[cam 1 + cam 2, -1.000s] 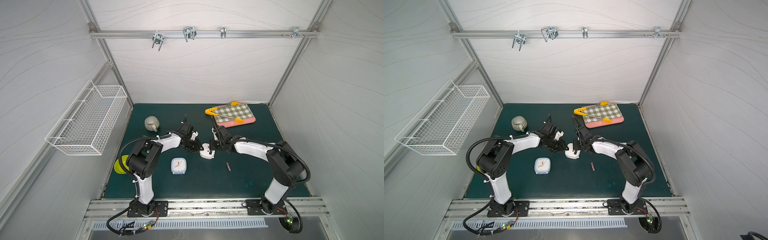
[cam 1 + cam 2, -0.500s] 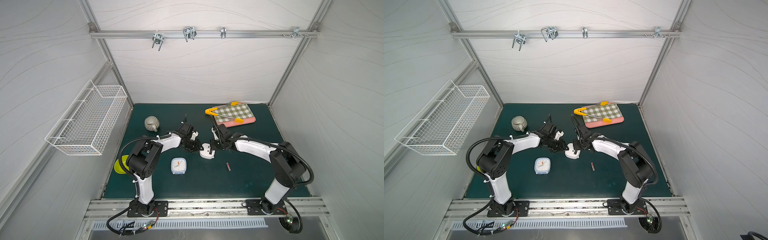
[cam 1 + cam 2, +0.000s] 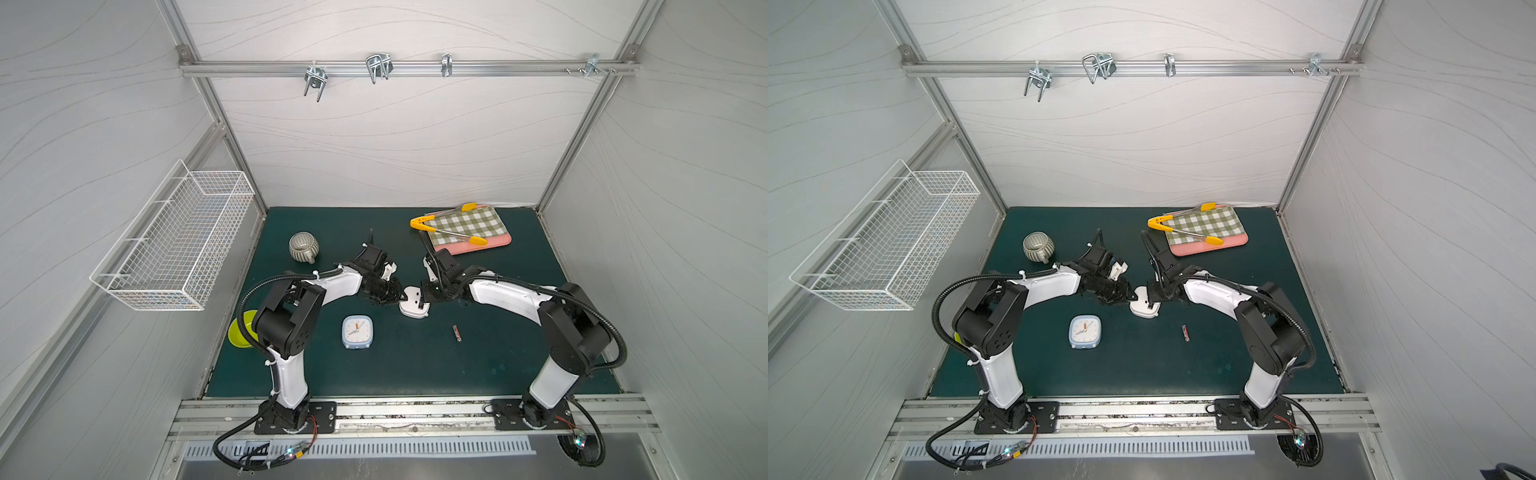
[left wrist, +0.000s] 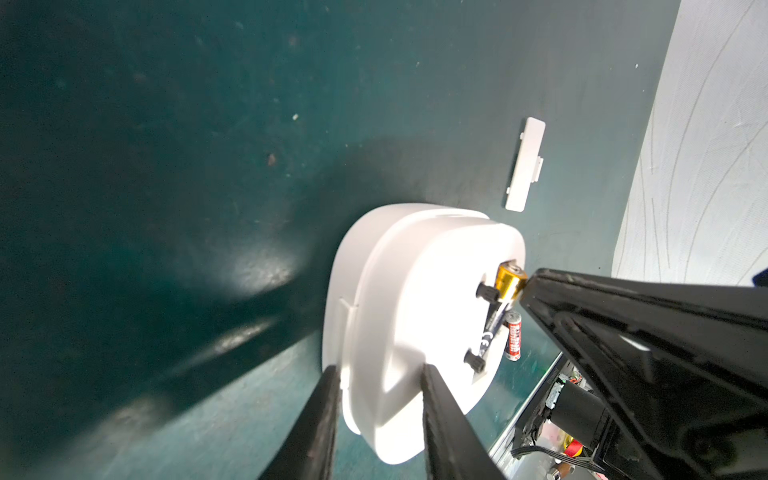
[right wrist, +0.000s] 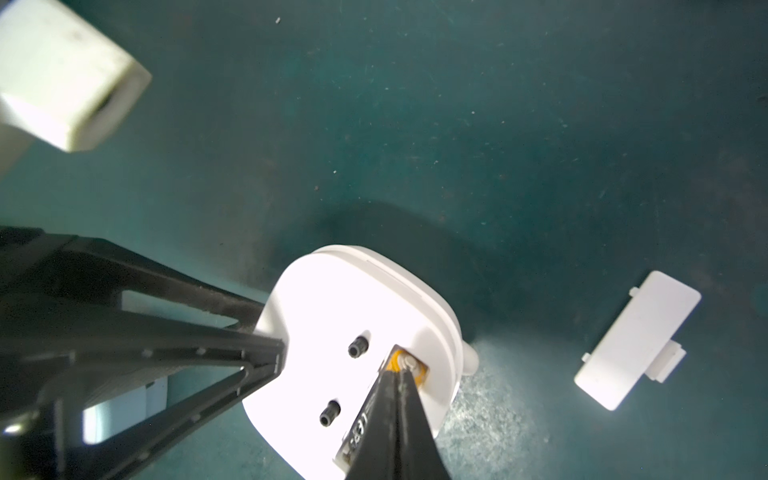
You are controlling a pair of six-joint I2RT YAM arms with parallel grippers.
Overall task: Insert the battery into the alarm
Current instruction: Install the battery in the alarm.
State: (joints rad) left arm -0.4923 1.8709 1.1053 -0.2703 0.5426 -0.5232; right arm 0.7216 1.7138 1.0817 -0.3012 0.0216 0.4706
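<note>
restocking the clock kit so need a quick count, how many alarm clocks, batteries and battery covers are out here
alarm clocks: 2, the white alarm and the blue clock
batteries: 2, the gold-tipped battery in the white alarm's open bay and the red battery loose on the mat
battery covers: 1, the white cover on the mat
total: 5

White alarm (image 4: 415,291), gold-and-black battery (image 4: 509,283)

In a top view the left arm (image 3: 291,316) hides most of the yellow-green bowl (image 3: 238,335) at lower left. The label on the loose battery (image 3: 457,333), lower centre, is too small to read.
</note>
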